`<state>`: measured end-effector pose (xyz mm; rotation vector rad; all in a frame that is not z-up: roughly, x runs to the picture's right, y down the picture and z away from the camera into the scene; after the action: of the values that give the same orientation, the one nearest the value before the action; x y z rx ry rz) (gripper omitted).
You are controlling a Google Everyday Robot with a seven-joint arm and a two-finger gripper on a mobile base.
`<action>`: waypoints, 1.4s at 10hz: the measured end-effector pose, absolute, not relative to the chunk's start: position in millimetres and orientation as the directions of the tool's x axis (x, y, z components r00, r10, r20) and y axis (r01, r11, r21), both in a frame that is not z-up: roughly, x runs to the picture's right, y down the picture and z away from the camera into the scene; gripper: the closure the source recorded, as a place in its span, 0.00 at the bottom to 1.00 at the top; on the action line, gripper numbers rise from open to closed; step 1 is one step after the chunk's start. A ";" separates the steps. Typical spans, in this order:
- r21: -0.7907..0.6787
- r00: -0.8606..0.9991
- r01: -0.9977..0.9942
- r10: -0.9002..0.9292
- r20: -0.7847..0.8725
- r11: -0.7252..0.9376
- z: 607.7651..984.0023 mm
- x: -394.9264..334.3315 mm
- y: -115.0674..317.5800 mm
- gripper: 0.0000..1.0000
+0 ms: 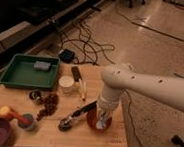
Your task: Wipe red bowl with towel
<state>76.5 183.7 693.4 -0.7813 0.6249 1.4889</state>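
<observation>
The hand (102, 117) is above the red bowl (90, 122) near the desk's (113, 139) right front edge, closed tight on the pale towel (101, 124).

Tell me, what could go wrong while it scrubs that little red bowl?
The pincer is shut and above the red bowl, which sits near the front edge of the table; a hard sideways stroke might slide it off. The dark spoon lies right beside the bowl, so a shifting bowl could knock it.
</observation>
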 end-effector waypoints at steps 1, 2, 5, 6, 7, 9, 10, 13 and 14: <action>-0.057 -0.004 -0.995 0.617 -0.787 -0.079 704.9 78.2 196.5 1.00; -0.047 -0.013 -0.995 0.612 -0.791 -0.082 716.0 80.3 208.1 1.00; -0.028 -0.035 -0.995 0.595 -0.803 -0.096 752.7 84.6 241.8 1.00; -0.024 -0.039 -0.995 0.590 -0.806 -0.098 759.5 85.8 246.4 1.00; -0.020 -0.043 -0.995 0.588 -0.807 -0.099 765.9 87.0 250.0 1.00; -0.018 -0.045 -0.995 0.595 -0.803 -0.100 771.7 88.2 248.2 1.00; -0.018 -0.047 -0.995 0.599 -0.799 -0.101 773.1 89.1 246.2 1.00; -0.030 -0.037 -0.995 0.615 -0.788 -0.099 776.1 88.0 236.4 1.00; -0.034 -0.034 -0.995 0.618 -0.786 -0.098 777.3 87.9 234.2 1.00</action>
<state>87.9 234.2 777.3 -0.7714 0.6518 1.5277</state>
